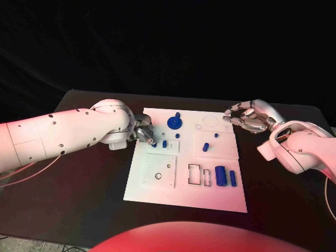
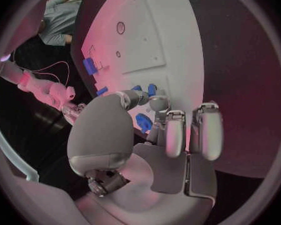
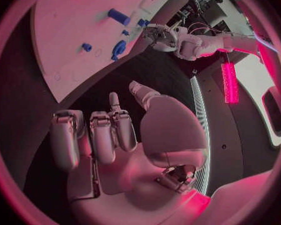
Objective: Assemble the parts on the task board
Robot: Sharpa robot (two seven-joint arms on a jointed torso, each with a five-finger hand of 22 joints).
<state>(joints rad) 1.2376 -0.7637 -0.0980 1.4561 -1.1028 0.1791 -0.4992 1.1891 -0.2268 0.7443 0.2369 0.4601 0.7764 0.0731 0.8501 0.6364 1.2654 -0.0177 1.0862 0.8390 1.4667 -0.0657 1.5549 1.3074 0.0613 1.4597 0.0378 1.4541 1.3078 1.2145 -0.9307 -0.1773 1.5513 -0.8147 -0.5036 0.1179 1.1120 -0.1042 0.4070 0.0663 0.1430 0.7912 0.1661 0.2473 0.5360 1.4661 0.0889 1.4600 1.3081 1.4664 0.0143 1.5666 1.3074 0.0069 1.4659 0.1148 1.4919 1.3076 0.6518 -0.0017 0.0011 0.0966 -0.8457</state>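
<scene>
L robot hand [image 1: 143,131] fingers curled, grip unclear, at task board [image 1: 185,181] left edge by blue parts [image 1: 164,143].

A flat white rectangular task board [image 1: 185,184] lies on the black table [image 1: 85,210]. The silver left hand [image 1: 143,132] reaches over the board's left edge, its fingertips beside a small blue peg [image 1: 164,143]. The silver right hand [image 1: 246,116], fingers curled, hovers off the board's upper right corner. A round blue disc [image 1: 174,123] sits near the board's top edge; two blue cylinders [image 1: 226,176] lie at its lower right.
</scene>
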